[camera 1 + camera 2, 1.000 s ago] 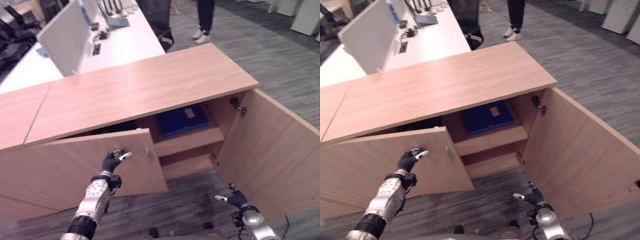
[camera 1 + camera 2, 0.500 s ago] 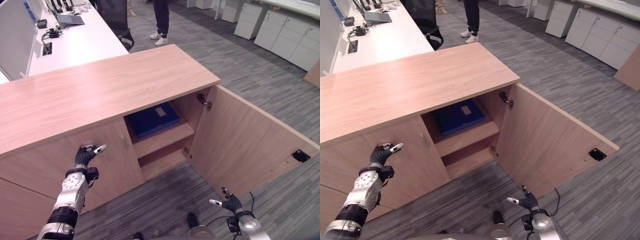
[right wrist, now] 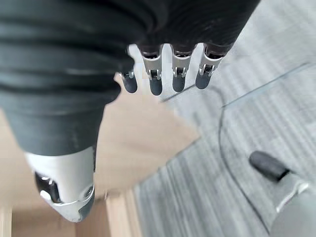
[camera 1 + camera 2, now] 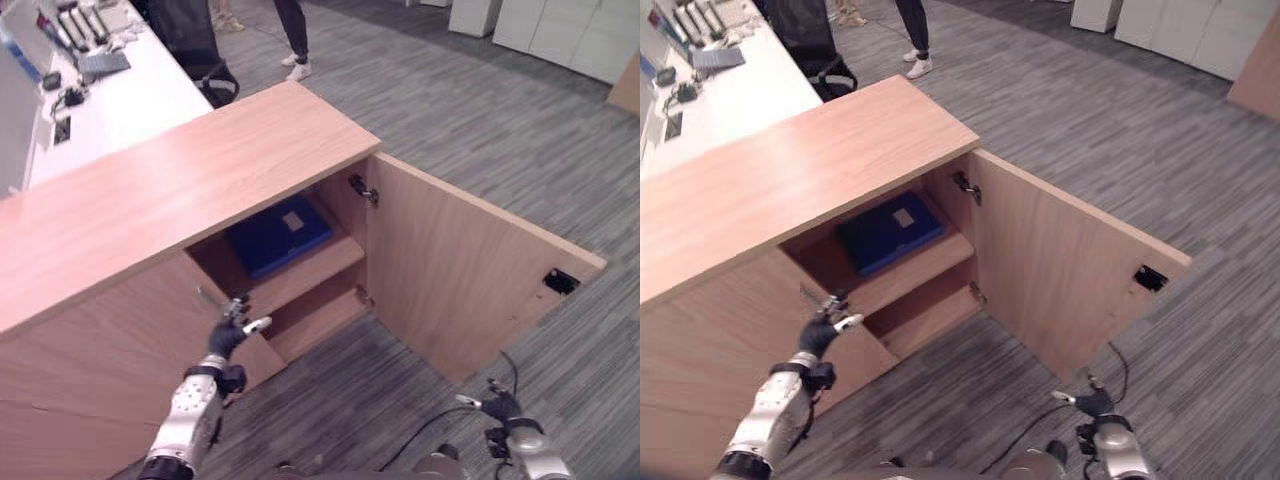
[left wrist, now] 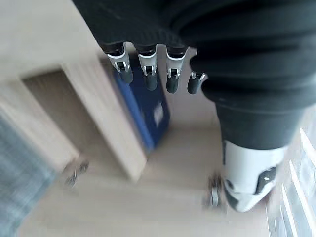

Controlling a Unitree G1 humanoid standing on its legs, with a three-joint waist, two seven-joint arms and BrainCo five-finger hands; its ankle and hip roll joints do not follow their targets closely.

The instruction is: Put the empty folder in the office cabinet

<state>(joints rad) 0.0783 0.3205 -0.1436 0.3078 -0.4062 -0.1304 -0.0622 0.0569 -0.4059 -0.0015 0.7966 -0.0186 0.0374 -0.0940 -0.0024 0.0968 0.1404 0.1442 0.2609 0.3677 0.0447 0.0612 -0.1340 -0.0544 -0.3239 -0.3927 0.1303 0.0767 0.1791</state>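
Fingers of the left hand (image 4: 228, 335) reach out straight and loose, holding nothing, raised in front of the cabinet's (image 4: 190, 175) left door (image 4: 90, 360), near that door's free edge; whether the tips touch the wood cannot be told; the left wrist view shows the same fingers (image 5: 147, 74) spread and relaxed, with the blue folder (image 5: 148, 111) seen past them; the right hand (image 4: 497, 405) hangs low over the grey carpet (image 4: 470, 130) below the open right door (image 4: 465, 265), its fingers (image 3: 177, 74) also straight and empty; the folder (image 4: 278, 234) lies flat on the upper shelf (image 4: 310, 270) inside the cabinet, a pale label on its cover; a lower shelf (image 4: 320, 315) sits beneath it; the right door stands swung wide; behind the cabinet runs a white desk (image 4: 120, 100) with a keyboard (image 4: 103, 62) on it; a person's legs and pale shoes (image 4: 293, 68) show at the far end of the carpet.
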